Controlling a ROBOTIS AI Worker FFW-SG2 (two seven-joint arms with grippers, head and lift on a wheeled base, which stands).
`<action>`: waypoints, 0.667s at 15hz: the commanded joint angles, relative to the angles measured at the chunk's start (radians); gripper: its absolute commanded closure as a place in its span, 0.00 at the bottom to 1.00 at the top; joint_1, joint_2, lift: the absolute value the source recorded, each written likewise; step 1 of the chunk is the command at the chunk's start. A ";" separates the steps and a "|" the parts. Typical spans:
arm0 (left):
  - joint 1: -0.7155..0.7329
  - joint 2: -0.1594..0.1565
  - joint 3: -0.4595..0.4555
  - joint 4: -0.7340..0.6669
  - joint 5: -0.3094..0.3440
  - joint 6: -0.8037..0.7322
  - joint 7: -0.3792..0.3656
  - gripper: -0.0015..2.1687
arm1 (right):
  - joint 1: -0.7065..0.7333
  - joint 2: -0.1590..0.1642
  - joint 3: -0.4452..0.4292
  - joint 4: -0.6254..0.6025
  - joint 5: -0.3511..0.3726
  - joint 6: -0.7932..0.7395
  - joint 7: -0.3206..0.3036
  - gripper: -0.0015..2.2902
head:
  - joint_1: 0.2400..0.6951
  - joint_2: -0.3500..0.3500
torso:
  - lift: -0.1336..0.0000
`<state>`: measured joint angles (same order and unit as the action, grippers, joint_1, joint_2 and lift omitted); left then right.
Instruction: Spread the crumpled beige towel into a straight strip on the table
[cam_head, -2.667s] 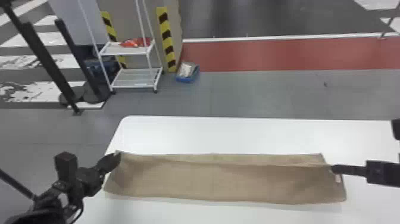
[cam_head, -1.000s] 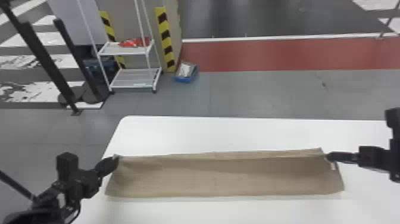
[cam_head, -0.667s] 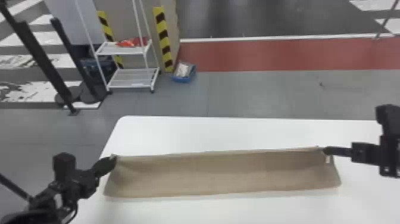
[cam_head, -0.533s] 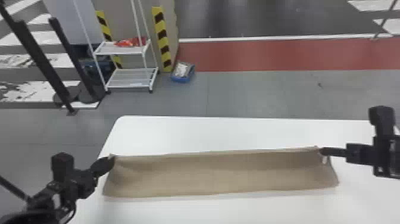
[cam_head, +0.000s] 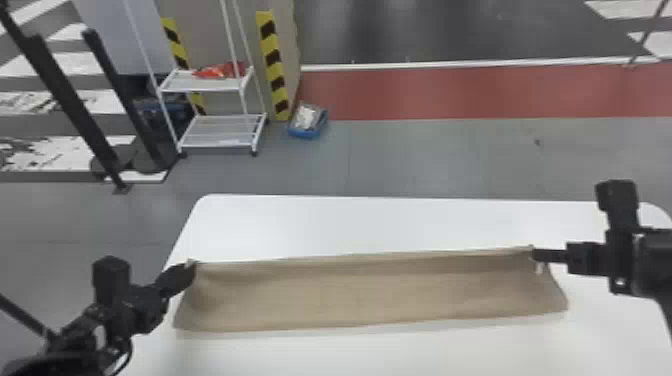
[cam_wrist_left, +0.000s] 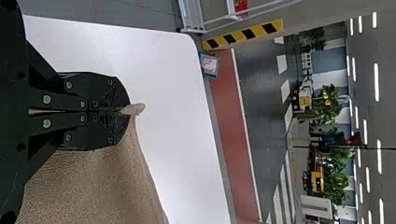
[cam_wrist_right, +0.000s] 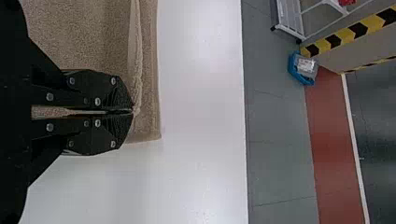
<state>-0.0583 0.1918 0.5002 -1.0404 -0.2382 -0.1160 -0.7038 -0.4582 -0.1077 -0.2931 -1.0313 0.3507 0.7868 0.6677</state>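
We have the beige towel (cam_head: 370, 292) drawn out as a long, nearly straight strip across the white table (cam_head: 380, 220), running from beside the left edge toward the right edge. Its long sides run roughly along the table's far edge, slanting a little so that the right end sits closer to that edge. A shallow fold follows the strip's far side, and a small pale tag (cam_head: 539, 268) hangs at its right end.

Our left gripper (cam_head: 191, 272) is at the towel's far left corner, close to the table's left edge. In the left wrist view, the left gripper (cam_wrist_left: 127, 112) has its fingers pressed together on the towel, with a little tip of cloth poking out past them.

Our right gripper (cam_head: 536, 255) is at the towel's far right corner, in from the table's right edge. In the right wrist view, the right gripper (cam_wrist_right: 131, 111) is pinched narrow at its tips around a raised ridge of the cloth, and more towel shows just beyond it.

Past the table's far edge we see a white shelf rack (cam_head: 225, 131) and a blue bin (cam_head: 305, 133) on the floor (cam_head: 410, 155).
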 joint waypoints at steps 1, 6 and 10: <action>0.000 -0.005 0.000 -0.001 0.000 -0.001 0.012 0.60 | 0.000 0.002 0.002 0.008 -0.006 -0.002 -0.019 0.11 | 1.00 0.65 | 1.00; 0.002 -0.008 0.001 -0.001 0.007 0.002 0.018 0.01 | 0.000 0.008 0.008 0.010 -0.010 -0.002 -0.076 0.01 | 1.00 0.65 | 1.00; 0.008 -0.006 0.001 -0.006 0.016 0.002 0.018 0.01 | 0.006 0.008 0.005 0.010 -0.009 -0.002 -0.077 0.02 | 1.00 0.64 | 1.00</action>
<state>-0.0521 0.1853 0.5016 -1.0448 -0.2255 -0.1142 -0.6856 -0.4553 -0.0996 -0.2871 -1.0216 0.3415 0.7848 0.5904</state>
